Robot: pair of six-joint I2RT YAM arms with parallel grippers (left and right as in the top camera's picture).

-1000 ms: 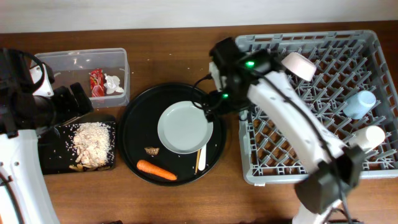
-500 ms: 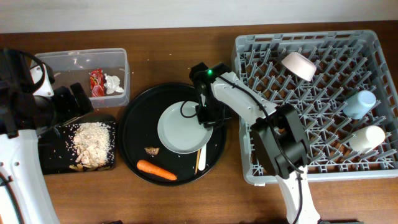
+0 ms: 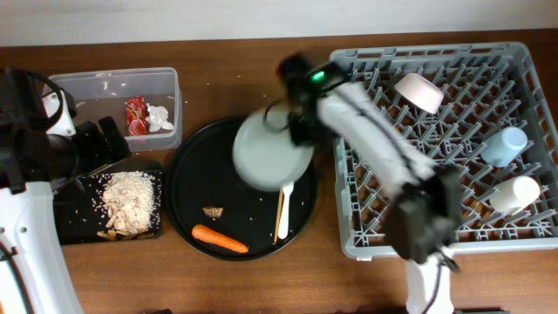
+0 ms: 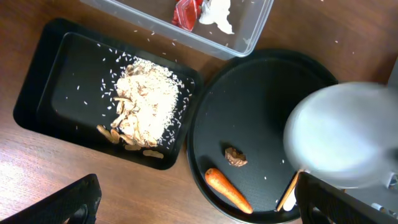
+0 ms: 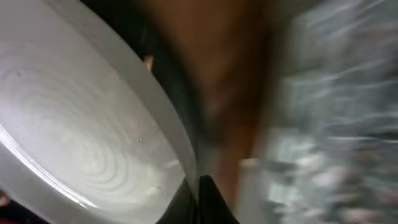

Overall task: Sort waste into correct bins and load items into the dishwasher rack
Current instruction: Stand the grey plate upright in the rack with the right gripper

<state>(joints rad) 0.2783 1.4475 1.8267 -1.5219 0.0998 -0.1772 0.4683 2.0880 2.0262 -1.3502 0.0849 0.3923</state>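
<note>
Desk (image 3: 131,279): brown wood, by which everything is carried.
Carrot (image 3: 220,238): laid at the near edge of the round black tray (image 3: 187,187).
Brown morsel (image 3: 212,211): seen just behind the carrot, apart from it, on the same round tray.
Chopsticks (image 3: 277,218): laid on the right part of the round tray, with the white fork (image 3: 285,199) just beside them.
Rice-and-nut scraps (image 3: 129,201): heaped in the black rectangular tray (image 3: 74,222), left of the round tray; loose grains are scattered around the heap.
Left claw (image 4: 199,180): spread wide with nothing gripped, held above the gap between the two black trays.
Plate (image 3: 272,155): pale grey and blurred, held above the far right part of the round tray.
Right claw (image 3: 301,131): pinched on the plate's far right rim; in the right wrist view the rim is seen running down to a dark finger (image 5: 202,202).
Clear tub (image 3: 87,87): set at the far left, with the red wrapper (image 3: 135,116) and white tissue (image 3: 159,118) touching each other inside.
Dishwasher rack (image 3: 349,240): placed at the right, holding the cream cup (image 3: 514,194), the light-blue cup (image 3: 506,146) behind it, and the white bowl (image 3: 418,92) near the far edge.
</note>
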